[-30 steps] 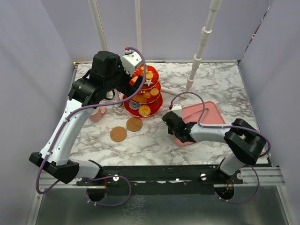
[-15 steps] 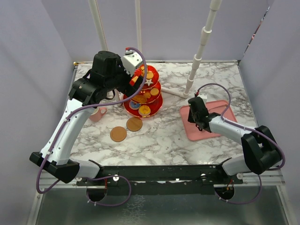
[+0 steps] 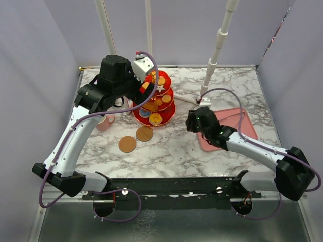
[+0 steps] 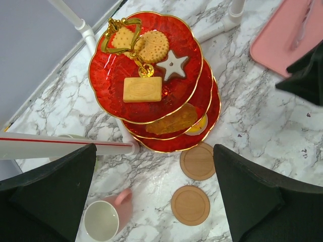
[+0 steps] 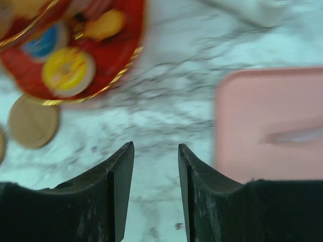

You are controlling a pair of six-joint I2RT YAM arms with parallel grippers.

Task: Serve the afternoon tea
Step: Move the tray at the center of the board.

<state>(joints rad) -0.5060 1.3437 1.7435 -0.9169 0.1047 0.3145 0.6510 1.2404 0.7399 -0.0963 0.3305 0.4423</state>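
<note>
The red three-tier stand point(image 3: 154, 98) with a gold finial holds cookies and stands at the back centre; it also shows in the left wrist view point(image 4: 146, 65) and, blurred, in the right wrist view point(image 5: 75, 45). Two brown coasters point(image 3: 144, 133) point(image 3: 127, 144) lie in front of it. The pink mug point(image 3: 105, 122) stands upright to their left, empty point(image 4: 103, 219). The pale green mug is almost wholly hidden behind my left arm. My left gripper point(image 3: 135, 89) hangs high over the stand, wide open and empty point(image 4: 154, 151). My right gripper point(image 3: 194, 121) is open and empty point(image 5: 156, 146), low between stand and tray.
A pink tray point(image 3: 237, 121) lies at the right, also in the right wrist view point(image 5: 272, 121). A white pole point(image 3: 214, 55) rises behind it, its foot by the stand. More white poles stand at the back. The table is marble-patterned, with walls on three sides.
My right gripper swung from the tray's near-left corner up over the tray, then left toward the stand. My left arm has not moved.
</note>
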